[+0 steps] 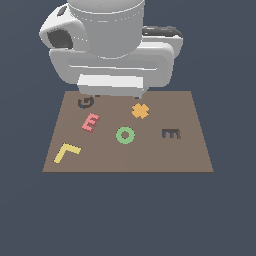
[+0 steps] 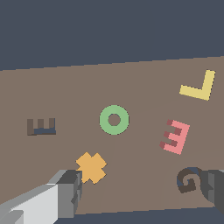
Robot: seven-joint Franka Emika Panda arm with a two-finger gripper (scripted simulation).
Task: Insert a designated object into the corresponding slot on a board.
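Note:
The pink E-shaped block (image 1: 90, 122) (image 2: 175, 136) lies flat on the brown board (image 1: 150, 155) (image 2: 65, 92), toward the exterior view's left. The dark E-shaped slot (image 1: 171, 133) (image 2: 41, 127) is a recessed cutout toward the exterior view's right, with nothing in it. My gripper (image 2: 142, 186) hangs open above the board's far edge. Only the two fingers (image 2: 68, 192) show in the wrist view, spread wide with nothing held. In the exterior view the arm's white body (image 1: 112, 55) covers most of the gripper.
A green ring (image 1: 125, 135) (image 2: 114, 120) sits mid-board between block and slot. An orange cross (image 1: 140, 111) (image 2: 91, 167), a yellow L (image 1: 66, 152) (image 2: 200, 86) and a dark G-shaped cutout (image 1: 85, 102) (image 2: 189, 180) also lie on the board.

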